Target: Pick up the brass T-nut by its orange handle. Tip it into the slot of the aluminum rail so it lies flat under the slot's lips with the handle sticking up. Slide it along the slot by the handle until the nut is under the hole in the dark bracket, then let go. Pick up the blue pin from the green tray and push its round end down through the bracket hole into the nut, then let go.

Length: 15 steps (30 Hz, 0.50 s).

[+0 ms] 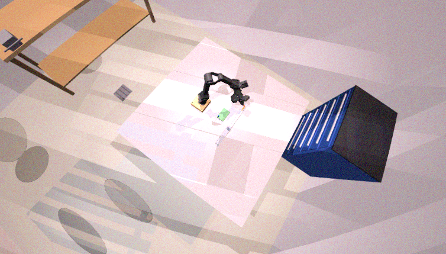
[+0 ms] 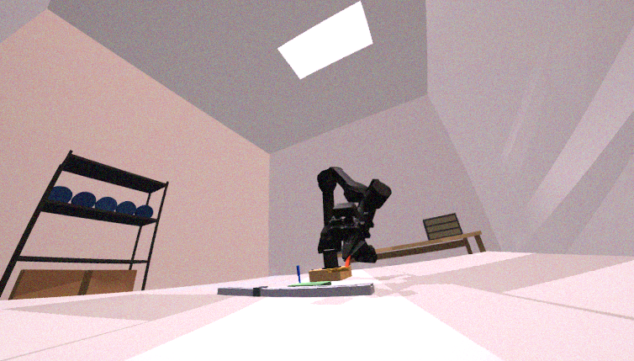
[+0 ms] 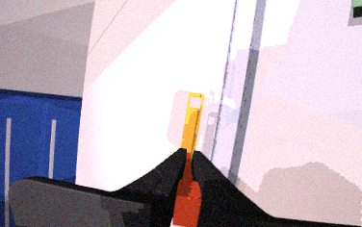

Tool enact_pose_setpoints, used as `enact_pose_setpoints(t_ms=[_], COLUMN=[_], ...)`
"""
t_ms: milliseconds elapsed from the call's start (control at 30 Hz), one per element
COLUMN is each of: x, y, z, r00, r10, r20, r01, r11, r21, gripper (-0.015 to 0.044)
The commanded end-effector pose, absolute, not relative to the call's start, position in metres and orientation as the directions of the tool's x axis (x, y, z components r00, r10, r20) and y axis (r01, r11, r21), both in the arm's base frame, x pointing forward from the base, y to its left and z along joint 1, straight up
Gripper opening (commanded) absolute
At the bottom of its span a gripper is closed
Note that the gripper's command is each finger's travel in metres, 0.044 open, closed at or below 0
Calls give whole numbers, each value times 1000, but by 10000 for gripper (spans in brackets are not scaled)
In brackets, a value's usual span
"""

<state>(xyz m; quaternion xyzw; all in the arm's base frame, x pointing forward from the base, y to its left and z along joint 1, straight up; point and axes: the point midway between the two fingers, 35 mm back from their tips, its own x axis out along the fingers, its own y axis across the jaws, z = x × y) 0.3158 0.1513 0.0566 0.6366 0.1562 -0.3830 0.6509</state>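
My gripper [image 1: 243, 104] [image 2: 350, 257] [image 3: 191, 155] is shut on the orange handle [image 1: 243, 107] [image 2: 347, 262] [image 3: 187, 208]. The brass T-nut [image 3: 192, 131] sticks out beyond the fingertips in the wrist view, left of the aluminum rail [image 1: 221, 138] [image 2: 303, 290] [image 3: 246, 96]. In the exterior view, the handle is above the rail's right end. The dark bracket [image 1: 228, 128] [image 2: 256, 291] is on the rail and out of the wrist view. The blue pin [image 1: 218, 116] [image 2: 298, 273] stands upright at the green tray [image 1: 224, 114] [image 2: 321, 284]. The bracket hole is too small to see.
The arm's wooden base block [image 1: 200, 103] [image 2: 330, 274] is behind the tray in the exterior view. A blue cabinet [image 1: 316, 164] [image 3: 31, 144] stands beyond the table's edge. A wooden bench [image 1: 59, 0] is farther off.
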Motion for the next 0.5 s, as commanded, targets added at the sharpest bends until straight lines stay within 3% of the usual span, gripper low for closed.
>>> enact_pose_setpoints(t_ms=[0, 467], x=[315, 315], y=[150, 151], z=[50, 39], r00=[652, 652], r10=[-302, -301], r20=[-696, -696], r01=[706, 705], r11=[-96, -96], r21=[702, 702], gripper=[-150, -150])
